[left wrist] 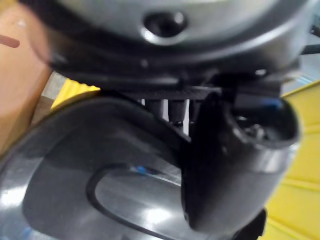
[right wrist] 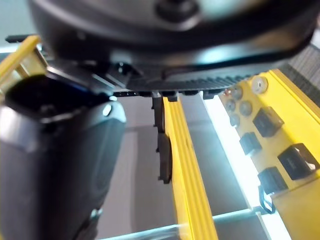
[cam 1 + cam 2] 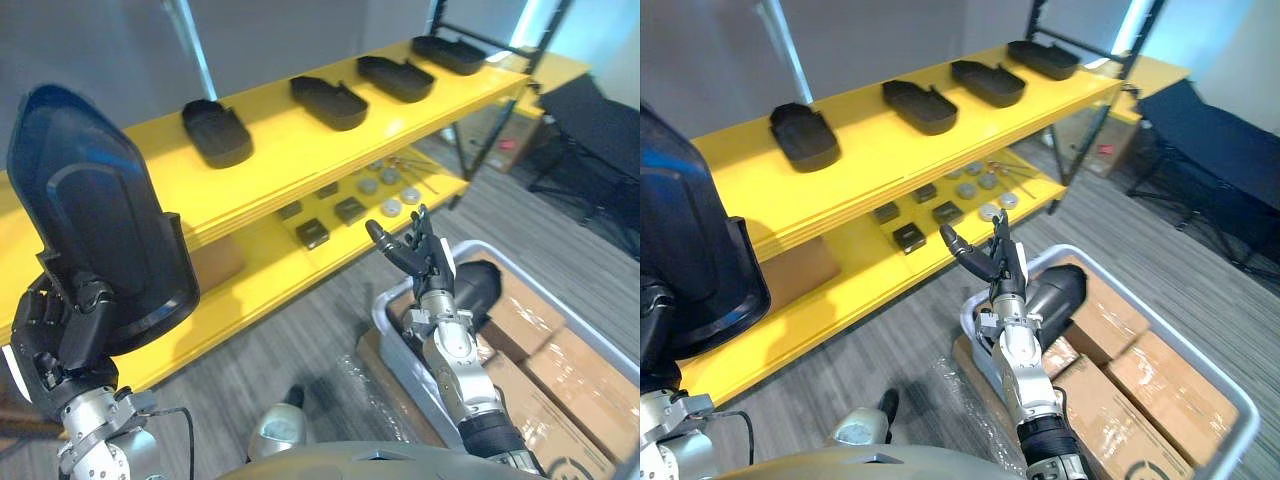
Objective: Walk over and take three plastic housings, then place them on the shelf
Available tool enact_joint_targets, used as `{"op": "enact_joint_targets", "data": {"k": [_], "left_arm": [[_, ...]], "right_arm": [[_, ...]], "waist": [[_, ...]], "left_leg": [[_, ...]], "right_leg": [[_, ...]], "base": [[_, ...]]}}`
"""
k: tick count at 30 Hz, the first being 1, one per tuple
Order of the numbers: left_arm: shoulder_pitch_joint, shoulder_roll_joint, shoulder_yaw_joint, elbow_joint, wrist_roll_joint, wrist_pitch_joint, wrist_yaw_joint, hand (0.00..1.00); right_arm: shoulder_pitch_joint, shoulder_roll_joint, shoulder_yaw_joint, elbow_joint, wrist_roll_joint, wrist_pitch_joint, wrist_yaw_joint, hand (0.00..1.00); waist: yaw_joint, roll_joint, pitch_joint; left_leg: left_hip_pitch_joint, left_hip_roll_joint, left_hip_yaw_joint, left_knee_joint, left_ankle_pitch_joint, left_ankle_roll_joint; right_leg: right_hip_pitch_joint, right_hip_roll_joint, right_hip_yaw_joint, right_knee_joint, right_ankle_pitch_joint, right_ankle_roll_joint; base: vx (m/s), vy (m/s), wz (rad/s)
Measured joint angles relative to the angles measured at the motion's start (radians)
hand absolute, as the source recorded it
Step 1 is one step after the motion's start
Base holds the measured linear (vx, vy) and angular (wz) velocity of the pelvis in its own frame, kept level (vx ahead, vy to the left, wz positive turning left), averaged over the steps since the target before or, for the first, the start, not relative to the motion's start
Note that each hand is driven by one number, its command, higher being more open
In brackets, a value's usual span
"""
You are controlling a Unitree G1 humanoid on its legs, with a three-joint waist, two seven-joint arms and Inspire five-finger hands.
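The room was bright and evenly lit. White glare sat on the glossy black plastic housing (image 1: 75,170), and the long yellow shelf (image 3: 300,150) showed only soft shadows.

**Plastic housing** (image 3: 95,220), raised before the yellow shelf (image 3: 280,140): lower end is covered by the left hand (image 3: 55,340); it is blurred in the left wrist view.

**Small parts** (image 3: 350,208) on the shelf's lower board: too small to be identified.

**Dark object** (image 3: 482,285) in the grey bin (image 3: 392,330) before the shelf: partly hidden behind the right hand (image 3: 415,250). The bin is cut off at the edge.
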Motion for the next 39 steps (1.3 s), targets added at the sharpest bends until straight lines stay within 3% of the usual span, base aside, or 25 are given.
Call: {"op": "enact_joint_targets", "data": {"k": [4, 8, 10, 12, 15, 18, 21, 25, 26, 28, 29, 30, 31, 32, 33, 34, 36, 38, 39], "left_arm": [[0.000, 0.001, -0.008, -0.006, -0.008, 0.000, -0.056, 0.00], [-0.010, 0.006, -0.040, -0.005, -0.012, 0.000, -0.085, 0.00], [-0.020, 0.010, -0.054, -0.004, -0.023, 0.000, -0.095, 0.00], [-0.050, 0.013, -0.080, 0.000, -0.060, 0.000, -0.121, 0.00], [-0.057, 0.013, -0.099, 0.000, -0.077, -0.022, -0.162, 0.00], [-0.049, 0.015, -0.098, 0.000, -0.077, -0.041, -0.190, 0.00], [-0.050, 0.022, -0.092, 0.000, -0.078, -0.045, -0.201, 0.00], [-0.059, 0.051, -0.072, 0.000, -0.068, -0.045, -0.230, 0.00], [-0.067, 0.053, -0.070, 0.005, -0.039, -0.045, -0.227, 0.00], [-0.090, 0.057, -0.069, 0.009, -0.003, -0.045, -0.224, 0.00], [-0.101, 0.064, -0.064, 0.008, 0.016, -0.047, -0.210, 0.00], [-0.110, 0.076, -0.063, 0.008, 0.042, -0.048, -0.173, 0.00], [-0.120, 0.084, -0.062, 0.008, 0.053, -0.047, -0.153, 0.00], [-0.139, 0.096, -0.061, 0.009, 0.057, -0.046, -0.127, 0.00], [-0.163, 0.105, -0.058, 0.009, 0.057, -0.046, -0.106, 0.00], [-0.179, 0.110, -0.058, 0.009, 0.057, -0.046, -0.098, 0.00], [-0.252, 0.126, -0.060, 0.017, 0.057, -0.047, -0.073, 0.00], [-0.316, 0.133, -0.061, 0.040, 0.058, -0.047, -0.065, 0.00], [-0.321, 0.137, -0.062, 0.044, 0.064, -0.047, -0.062, 0.00]], "right_arm": [[0.014, 0.026, 0.000, 0.000, -0.004, -0.020, 0.022, 1.00], [0.044, 0.024, -0.004, -0.009, -0.004, -0.081, 0.068, 1.00], [0.031, 0.023, -0.015, -0.017, -0.004, -0.105, 0.068, 1.00], [-0.002, 0.014, -0.043, -0.017, -0.005, -0.126, 0.069, 1.00], [-0.001, -0.003, -0.040, -0.017, -0.006, -0.133, 0.097, 1.00], [0.041, -0.004, -0.022, -0.020, -0.006, -0.132, 0.121, 1.00], [0.052, 0.003, -0.014, -0.021, -0.019, -0.136, 0.153, 1.00], [0.060, 0.036, -0.006, -0.023, -0.036, -0.162, 0.154, 1.00], [0.065, 0.032, 0.000, -0.027, -0.037, -0.167, 0.152, 1.00], [0.067, 0.025, 0.002, -0.027, -0.039, -0.172, 0.148, 1.00], [0.061, 0.029, 0.003, -0.027, -0.039, -0.175, 0.147, 1.00], [0.052, 0.033, 0.004, -0.027, -0.040, -0.178, 0.153, 1.00], [0.047, 0.037, 0.004, -0.027, -0.042, -0.182, 0.157, 1.00], [0.033, 0.033, 0.004, -0.027, -0.043, -0.183, 0.170, 1.00], [0.023, 0.026, -0.001, -0.030, -0.043, -0.183, 0.182, 1.00], [0.021, 0.021, -0.006, -0.033, -0.043, -0.183, 0.185, 1.00], [0.019, -0.004, -0.033, -0.085, -0.043, -0.185, 0.191, 1.00], [0.018, -0.026, -0.080, -0.184, -0.043, -0.190, 0.183, 1.00], [0.020, -0.030, -0.103, -0.251, -0.043, -0.209, 0.164, 1.00]], "waist": [[-0.011, 0.002, 0.021], [-0.025, -0.021, 0.046], [-0.040, -0.020, 0.058], [-0.040, 0.009, 0.106], [-0.046, 0.045, 0.131], [-0.059, 0.045, 0.135], [-0.045, 0.030, 0.133], [-0.034, -0.039, 0.121], [-0.037, -0.050, 0.113], [-0.035, -0.053, 0.104], [-0.036, -0.052, 0.100], [-0.042, -0.049, 0.099], [-0.045, -0.048, 0.099], [-0.056, -0.042, 0.101], [-0.073, -0.033, 0.100], [-0.078, -0.026, 0.100], [-0.111, -0.006, 0.103], [-0.147, 0.000, 0.106], [-0.155, -0.013, 0.099]], "left_leg": [[-0.012, -0.028, 0.027, -0.017, 0.012, 0.027], [-0.037, -0.060, 0.013, -0.014, 0.019, 0.042], [-0.065, -0.067, -0.014, -0.017, 0.051, 0.043], [-0.076, -0.072, -0.032, -0.020, 0.081, 0.041], [-0.072, -0.080, -0.054, -0.056, 0.099, 0.034], [-0.067, -0.065, -0.005, -0.046, 0.100, 0.036], [-0.072, -0.067, 0.009, -0.037, 0.095, 0.039], [-0.087, -0.100, 0.048, 0.003, 0.051, 0.049], [-0.082, -0.117, 0.044, 0.019, 0.032, 0.060], [-0.059, -0.125, 0.036, 0.029, 0.030, 0.080], [-0.035, -0.128, 0.035, 0.025, 0.016, 0.094], [-0.006, -0.125, 0.022, 0.013, 0.002, 0.112], [0.009, -0.123, 0.011, 0.003, -0.003, 0.119], [0.038, -0.118, -0.007, -0.013, -0.006, 0.121], [0.062, -0.110, -0.030, -0.024, -0.012, 0.119], [0.076, -0.105, -0.039, -0.031, -0.014, 0.116], [0.089, -0.093, -0.104, -0.032, -0.017, 0.113], [0.087, -0.095, -0.169, -0.033, -0.018, 0.112], [0.084, -0.105, -0.179, -0.034, -0.023, 0.104]], "right_leg": [[0.003, -0.033, 0.000, 0.013, 0.003, 0.006], [-0.034, -0.065, 0.132, 0.068, -0.032, -0.027], [-0.076, -0.076, 0.172, 0.107, -0.054, -0.028], [-0.094, -0.083, 0.194, 0.136, -0.077, -0.018], [-0.092, -0.079, 0.188, 0.148, -0.100, 0.029], [-0.059, -0.077, 0.159, 0.148, -0.115, 0.041], [-0.054, -0.085, 0.156, 0.141, -0.121, 0.052], [-0.026, -0.121, 0.120, 0.133, -0.114, 0.079], [-0.027, -0.147, 0.137, 0.205, -0.095, 0.071], [-0.077, -0.213, 0.208, 0.370, -0.050, -0.002], [-0.121, -0.237, 0.276, 0.460, 0.010, -0.040], [-0.162, -0.250, 0.344, 0.544, 0.032, -0.038], [-0.184, -0.247, 0.366, 0.579, -0.004, -0.035], [-0.219, -0.226, 0.391, 0.618, -0.078, -0.042], [-0.253, -0.181, 0.415, 0.609, -0.129, -0.068], [-0.269, -0.151, 0.430, 0.589, -0.145, -0.080], [-0.335, -0.040, 0.534, 0.466, -0.158, -0.101], [-0.380, 0.053, 0.690, 0.321, -0.143, -0.077], [-0.362, 0.074, 0.743, 0.205, -0.132, -0.068]], "base": [[-0.05, 0.105, 0.37], [-0.03, 0.105, 0.34], [-0.04, 0.029, 0.46], [-0.09, -0.026, 0.28], [-0.12, -0.027, 0.23], [-0.07, -0.038, 0.29], [0.02, -0.022, 0.05], [0.10, 0.002, 0.23], [0.17, 0.082, 0.39], [0.16, 0.123, 0.26], [0.20, 0.109, -0.01], [0.23, 0.086, -0.02], [0.19, 0.040, 0.05], [0.13, 0.013, 0.23], [0.10, 0.014, 0.29], [0.09, 0.007, 0.41], [0.06, -0.058, 0.80], [0.05, -0.177, 1.27], [0.04, -0.216, 1.12]]}}
